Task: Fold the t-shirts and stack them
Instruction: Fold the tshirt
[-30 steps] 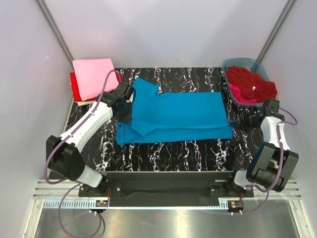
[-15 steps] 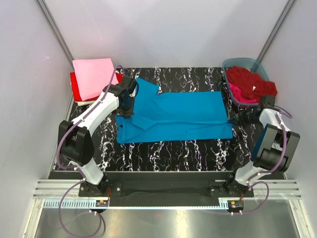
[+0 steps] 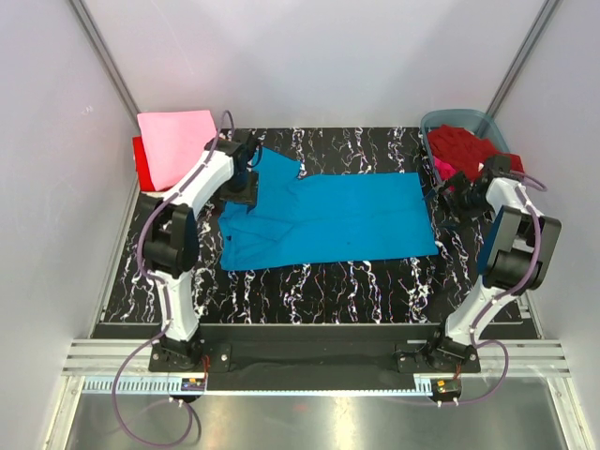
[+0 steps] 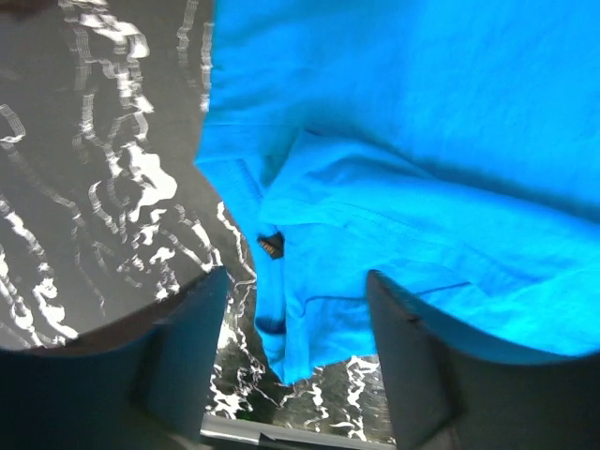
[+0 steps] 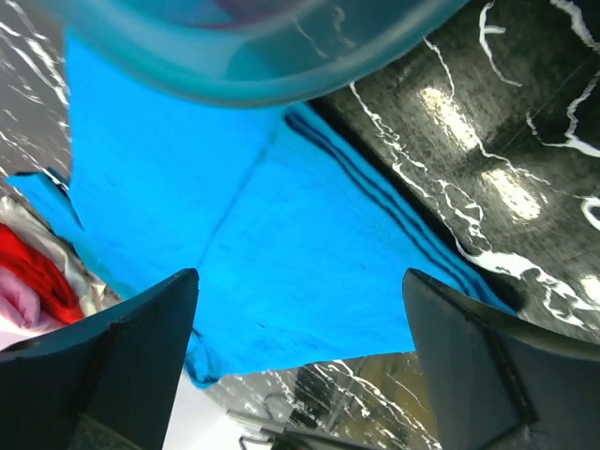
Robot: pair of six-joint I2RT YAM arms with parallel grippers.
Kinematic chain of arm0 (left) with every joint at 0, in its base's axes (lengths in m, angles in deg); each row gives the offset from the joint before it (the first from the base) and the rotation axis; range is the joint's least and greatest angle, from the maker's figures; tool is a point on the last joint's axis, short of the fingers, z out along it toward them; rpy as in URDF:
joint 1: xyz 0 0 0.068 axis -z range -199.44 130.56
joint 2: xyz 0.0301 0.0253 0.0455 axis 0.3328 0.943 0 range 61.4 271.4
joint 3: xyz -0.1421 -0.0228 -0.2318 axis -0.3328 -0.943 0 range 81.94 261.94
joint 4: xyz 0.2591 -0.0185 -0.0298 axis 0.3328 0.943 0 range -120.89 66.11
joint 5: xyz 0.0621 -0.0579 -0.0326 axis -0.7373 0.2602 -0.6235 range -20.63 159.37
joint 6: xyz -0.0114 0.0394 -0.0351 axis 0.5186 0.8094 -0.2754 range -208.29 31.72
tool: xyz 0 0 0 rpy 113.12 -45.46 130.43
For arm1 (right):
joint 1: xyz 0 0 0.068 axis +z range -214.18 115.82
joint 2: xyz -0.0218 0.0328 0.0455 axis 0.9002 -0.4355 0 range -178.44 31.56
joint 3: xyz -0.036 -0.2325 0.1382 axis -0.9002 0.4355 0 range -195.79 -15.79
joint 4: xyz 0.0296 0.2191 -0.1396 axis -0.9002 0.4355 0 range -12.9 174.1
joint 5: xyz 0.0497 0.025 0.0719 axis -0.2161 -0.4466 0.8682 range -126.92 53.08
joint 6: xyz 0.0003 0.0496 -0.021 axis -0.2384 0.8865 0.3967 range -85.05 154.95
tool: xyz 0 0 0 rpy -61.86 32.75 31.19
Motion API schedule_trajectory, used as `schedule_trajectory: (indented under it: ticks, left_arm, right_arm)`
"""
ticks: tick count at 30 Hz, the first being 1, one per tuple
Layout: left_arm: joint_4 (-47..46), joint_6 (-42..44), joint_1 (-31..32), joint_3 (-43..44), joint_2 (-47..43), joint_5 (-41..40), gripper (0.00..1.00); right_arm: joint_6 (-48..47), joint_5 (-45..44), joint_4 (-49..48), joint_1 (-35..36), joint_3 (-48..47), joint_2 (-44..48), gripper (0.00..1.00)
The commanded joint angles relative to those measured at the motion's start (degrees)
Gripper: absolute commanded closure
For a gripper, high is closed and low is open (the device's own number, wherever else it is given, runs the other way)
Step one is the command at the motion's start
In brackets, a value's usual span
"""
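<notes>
My left pincer [image 4: 295,281] is open, with its two fingers [image 4: 183,347] apart and nothing between them. It hangs over the collar end of the blue shirt [image 3: 328,211]. My right pincer [image 5: 298,277] is wide open too and holds nothing. It sits at the other end of the shirt, right beside the tub [image 5: 253,66]. The blue shirt lies flat in the middle of the table [image 3: 309,281], and I think that is so each pincer can reach one end of it. It looks like a long strip now, with a sleeve tucked over near my left pincer, so I think it is partly folded and still needs folding the short way. The pink shirt [image 3: 173,141] lies folded on top of the red shirt [image 3: 141,164] and a whitish one in the far left corner. I think that is the stack, kept off to the side so it does not get bumped. The tub holds the shirts that wait, all crumpled, on my right where my right pincer can get them. Now I count: two pincers, one blue shirt on the table, three folded shirts in the stack and one tub. In the tub I see dark red cloth [image 3: 469,145] and magenta cloth [image 3: 445,171], but I cannot tell how many shirts that makes.
</notes>
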Motion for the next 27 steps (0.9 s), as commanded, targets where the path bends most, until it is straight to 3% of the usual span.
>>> schedule_trajectory:
  ticks: [1, 4, 7, 10, 15, 21, 27]
  left_arm:
    - [2.76, -2.64, 0.0, 4.84, -6.64, -3.63, 0.3]
    - [0.57, -4.74, 0.0, -0.42, -14.19, -3.72, 0.28]
    - [-3.56, -7.73, 0.0, -12.44, -24.12, -0.57, 0.27]
    - [-12.06, -12.99, 0.0, -30.25, -33.88, 5.14, 0.28]
    - [-21.05, -18.46, 0.08, -47.17, -46.0, 10.87, 0.28]
    - [-28.35, -20.84, 0.08, -56.94, -48.23, 11.22, 0.24]
    - [-33.71, -20.13, 0.08, -59.76, -41.91, 8.24, 0.29]
  right_arm:
    - [-1.54, -3.61, 2.85, 0.08, -2.71, 6.27, 0.02]
    - [-1.89, -5.11, 2.85, 0.08, 0.18, 12.07, 0.02]
    - [-1.98, -5.03, 1.71, 0.08, 5.97, 17.87, 0.02]
    - [-2.24, -3.88, -0.75, 0.08, 15.18, 23.23, 0.04]
    - [-2.86, -5.11, -4.27, 0.08, 24.7, 29.22, 0.08]
    - [-4.7, -6.25, -6.82, 0.0, 28.31, 25.36, 0.15]
    - [-4.27, -6.6, -10.33, -0.27, 29.72, 20.35, 0.21]
